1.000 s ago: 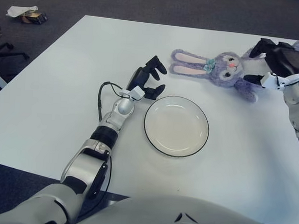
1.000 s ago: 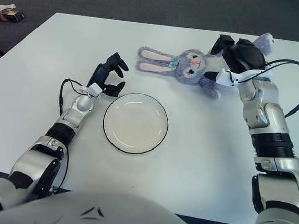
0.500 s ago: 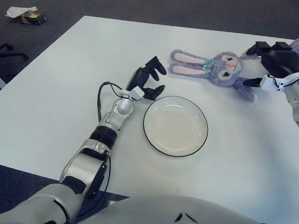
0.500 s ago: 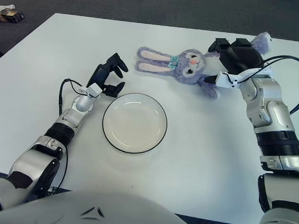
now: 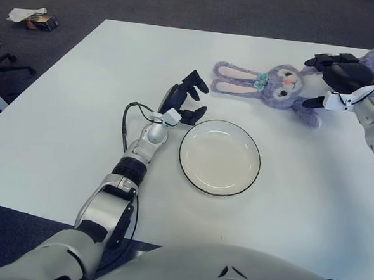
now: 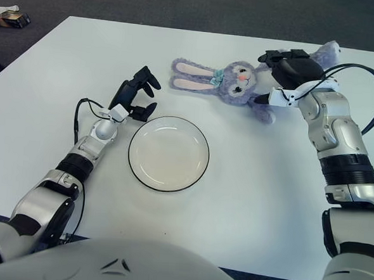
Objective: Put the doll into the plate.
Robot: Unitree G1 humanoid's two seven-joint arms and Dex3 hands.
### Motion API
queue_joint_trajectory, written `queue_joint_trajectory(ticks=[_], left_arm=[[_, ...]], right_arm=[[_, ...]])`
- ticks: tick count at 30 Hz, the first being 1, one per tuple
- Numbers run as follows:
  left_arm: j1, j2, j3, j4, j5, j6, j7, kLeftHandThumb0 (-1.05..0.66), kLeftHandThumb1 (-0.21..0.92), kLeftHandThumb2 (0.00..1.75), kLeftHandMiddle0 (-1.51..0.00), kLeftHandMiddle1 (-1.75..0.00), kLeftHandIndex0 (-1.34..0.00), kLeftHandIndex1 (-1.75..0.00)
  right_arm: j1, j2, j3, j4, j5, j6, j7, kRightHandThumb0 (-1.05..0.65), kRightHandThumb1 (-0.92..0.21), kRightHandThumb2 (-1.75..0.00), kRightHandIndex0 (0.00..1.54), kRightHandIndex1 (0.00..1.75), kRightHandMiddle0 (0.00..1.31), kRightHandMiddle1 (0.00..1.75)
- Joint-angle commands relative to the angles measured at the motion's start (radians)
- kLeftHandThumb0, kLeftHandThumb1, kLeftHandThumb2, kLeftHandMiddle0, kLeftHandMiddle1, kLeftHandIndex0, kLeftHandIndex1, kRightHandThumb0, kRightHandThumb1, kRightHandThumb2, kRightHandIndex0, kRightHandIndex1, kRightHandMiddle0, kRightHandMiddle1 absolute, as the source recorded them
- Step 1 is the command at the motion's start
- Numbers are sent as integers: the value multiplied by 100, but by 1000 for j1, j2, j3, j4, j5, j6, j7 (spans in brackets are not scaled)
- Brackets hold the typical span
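Doll (image 6: 241,80) lies beyond the plate (image 6: 168,154), right hand (image 6: 286,73) spread over its body, its whole arm only in right eye view.

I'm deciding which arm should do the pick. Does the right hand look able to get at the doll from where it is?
Probably yes. The right hand hovers open directly over the body of the doll, which lies flat on the table with nothing between them. The left hand sits beside the plate, farther off.
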Motion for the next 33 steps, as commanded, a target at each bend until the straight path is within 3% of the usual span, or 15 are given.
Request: queue_joint_trajectory(ticks=[1, 20, 23, 29, 33], left_arm=[[121, -5, -16, 77, 7, 8, 11, -1, 45, 114, -55, -165, -30, -175], [123, -3, -30, 77, 50, 15, 60, -1, 42, 121, -53, -174, -31, -175], [123, -2, -33, 80, 45, 9, 53, -1, 42, 121, -53, -175, -30, -175], [120, 0, -37, 87, 46, 4, 52, -1, 41, 123, -55, -175, -31, -175], [119, -2, -40, 91, 48, 1, 57, -1, 42, 122, -55, -174, -29, -175]], right_arm=[[-34, 0, 13, 23, -8, -15, 0, -105, -87, -29, 0, 9, 0, 41], [-197, 53, 98, 206, -39, -81, -62, -105, -91, -24, 1, 3, 0, 40], [-248, 75, 111, 214, -51, -70, -51, -105, -92, -23, 2, 4, 0, 41], [-280, 102, 123, 207, -52, -49, -32, -105, -92, -22, 3, 5, 0, 43], [-294, 120, 134, 203, -53, -34, -17, -105, -92, -23, 1, 3, 0, 33]])
